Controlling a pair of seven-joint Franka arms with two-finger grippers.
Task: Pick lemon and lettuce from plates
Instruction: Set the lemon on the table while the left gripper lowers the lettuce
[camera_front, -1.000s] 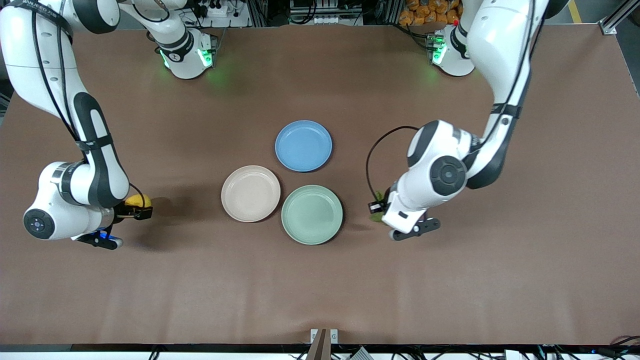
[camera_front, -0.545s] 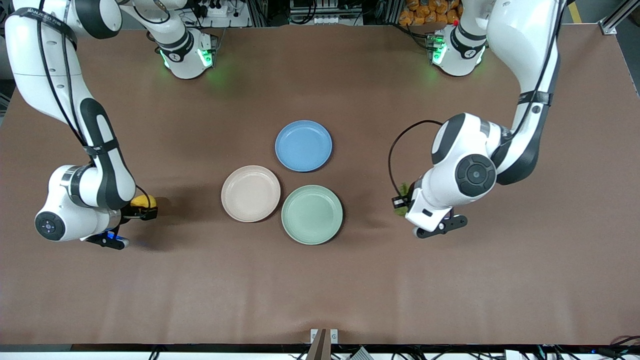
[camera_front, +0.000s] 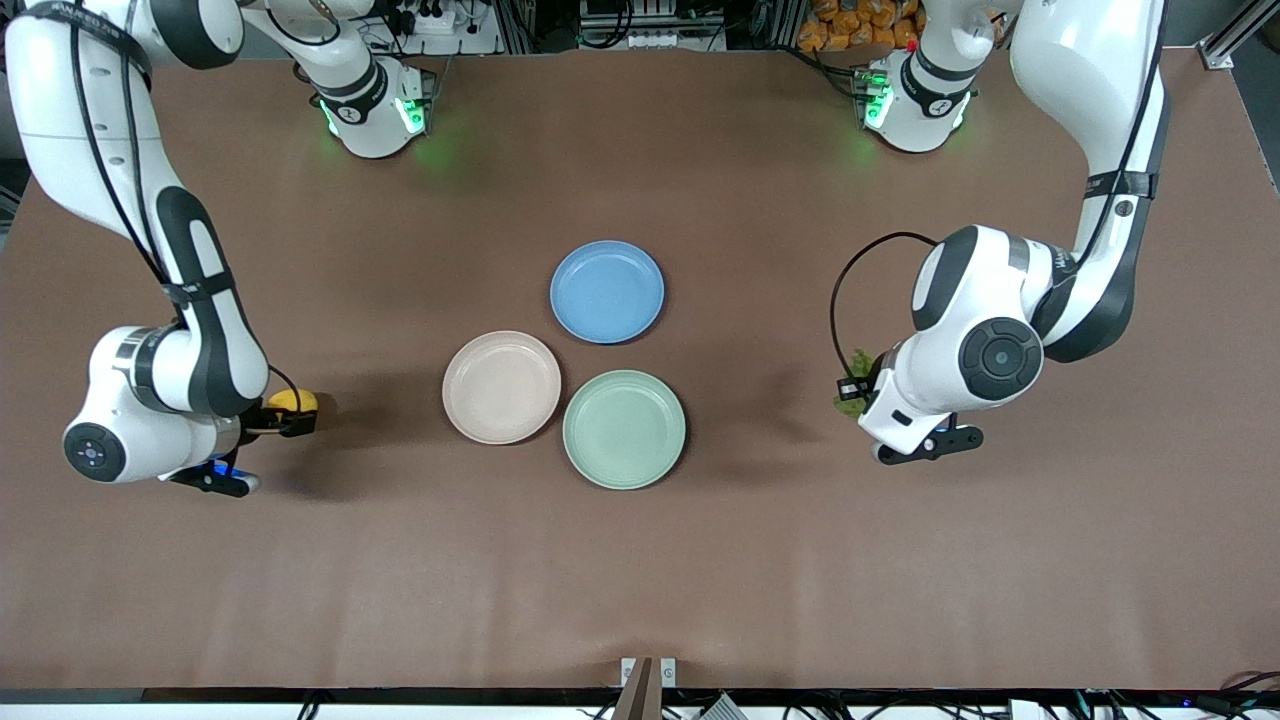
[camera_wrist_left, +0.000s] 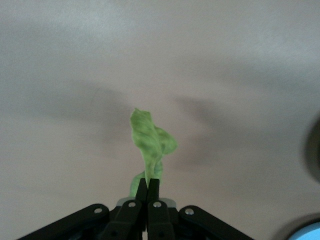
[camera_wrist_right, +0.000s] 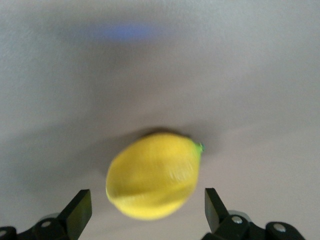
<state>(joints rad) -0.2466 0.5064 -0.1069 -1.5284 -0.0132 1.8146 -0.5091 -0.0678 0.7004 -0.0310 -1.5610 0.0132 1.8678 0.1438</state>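
The crinkled, ruffled green lettuce leaf (camera_wrist_left: 150, 145) is pinched between the pressed-together black fingers of the left gripper (camera_wrist_left: 148, 189), seen at centre right of the front view over bare brown tabletop (camera_front: 700, 580) toward the left arm's end. At centre left, the smooth oval yellow lemon (camera_wrist_right: 154, 175) is seen dropping toward the cloth between the spread fingers of the right gripper (camera_wrist_right: 147, 212). The round shallow beige-pink plate (camera_front: 501, 387) and mint-green plate (camera_front: 624, 429) are seen unoccupied at the centre.

Front view: even overhead light, sharp focus; soft arm shadows fall on table (camera_front: 640, 560) beside beige plate (camera_front: 501, 387). Green LED glow near arm bases. Wrist views washed out; lemon (camera_wrist_right: 154, 175) blurred, shadow directly under it.
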